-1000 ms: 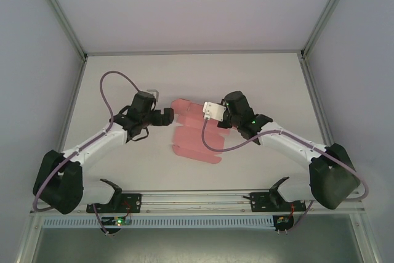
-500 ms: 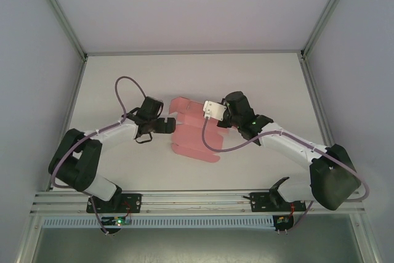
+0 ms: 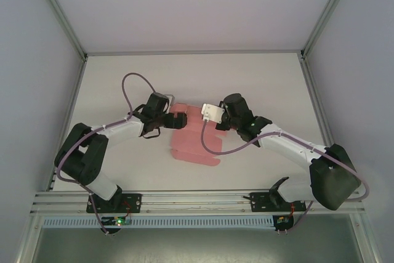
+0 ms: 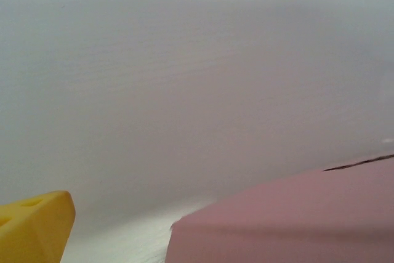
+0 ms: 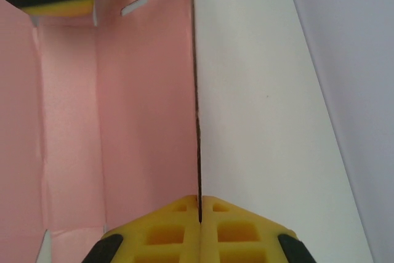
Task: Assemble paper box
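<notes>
Right now we're looking at the paper box [image 3: 192, 143] lying as a mostly flat pink sheet mid-worktop [image 3: 265, 84], btwn the two arms. Its long axis is running far-to-near w/ a slight slant.

Both arms are sitting at its far end. The left gripper [image 3: 176, 121] is touching the far-left edge and the right arm is on the far-right side, so neither is really nearer.

From the right wrist we're seeing the right gripper [image 5: 200, 214] pinched tight on a pink panel. The panel is showing edge-on as a thin dark line running away from the yellow pads [image 5: 166, 232], w/ pink sheet to one side and bare worktop to the other. We're judging that panel to be raised, so the next fold is prob. hinging on that crease.

The top view isn't giving us that pinch, since the wrist is covering it. The left wrist is giving us one yellow fingertip [image 4: 31, 229] low at left w/ pink card just beside it. The left gripper is wide open.
</notes>
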Controlling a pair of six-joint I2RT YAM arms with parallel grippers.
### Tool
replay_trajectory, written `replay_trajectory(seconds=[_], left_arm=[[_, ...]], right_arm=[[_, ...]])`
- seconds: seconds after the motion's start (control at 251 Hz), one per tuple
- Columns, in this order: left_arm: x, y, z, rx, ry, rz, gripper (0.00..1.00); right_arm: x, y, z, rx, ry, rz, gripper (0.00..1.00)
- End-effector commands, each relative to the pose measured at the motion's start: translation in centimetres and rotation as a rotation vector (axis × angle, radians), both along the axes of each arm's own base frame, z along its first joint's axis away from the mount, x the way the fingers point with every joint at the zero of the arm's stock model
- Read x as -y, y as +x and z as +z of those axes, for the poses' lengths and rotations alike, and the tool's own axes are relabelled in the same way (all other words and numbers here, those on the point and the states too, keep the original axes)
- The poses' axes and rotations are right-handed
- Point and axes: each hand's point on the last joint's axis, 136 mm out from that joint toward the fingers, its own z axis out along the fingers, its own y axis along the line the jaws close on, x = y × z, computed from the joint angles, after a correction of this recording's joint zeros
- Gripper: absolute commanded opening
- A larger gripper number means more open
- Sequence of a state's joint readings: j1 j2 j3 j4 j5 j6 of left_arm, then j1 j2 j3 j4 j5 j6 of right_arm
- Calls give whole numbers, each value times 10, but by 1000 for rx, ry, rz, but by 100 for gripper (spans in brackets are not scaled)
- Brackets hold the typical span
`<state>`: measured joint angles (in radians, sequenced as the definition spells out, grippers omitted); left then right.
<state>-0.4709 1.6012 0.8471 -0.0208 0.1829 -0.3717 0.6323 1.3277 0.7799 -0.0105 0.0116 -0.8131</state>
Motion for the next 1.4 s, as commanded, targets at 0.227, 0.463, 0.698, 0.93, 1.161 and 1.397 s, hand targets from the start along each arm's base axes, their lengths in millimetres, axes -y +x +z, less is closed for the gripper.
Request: replay_trajectory(seconds=[0.227,0.463,0.698,0.93,1.161,1.397], left_arm=[[-6,-9,17,40,64,11,100],[-57,-23,22,65,230,166,100],[-81,-22,-4,-10,391,231,100],[-63,-14,-12,-27,331,185,100],[-14,-9,6,55,89,31,100],[-3,-9,0,35,70,-28,100]], right_arm=[[7,4,-3,2,-7,-51,0],[10,4,-3,-8,-3,-50,0],[7,2,-2,-15,6,-31,0],[7,-2,-7,-33,-3,-19,0],[2,-7,-13,-65,4,14,0],[1,-8,-14,-63,4,12,0]])
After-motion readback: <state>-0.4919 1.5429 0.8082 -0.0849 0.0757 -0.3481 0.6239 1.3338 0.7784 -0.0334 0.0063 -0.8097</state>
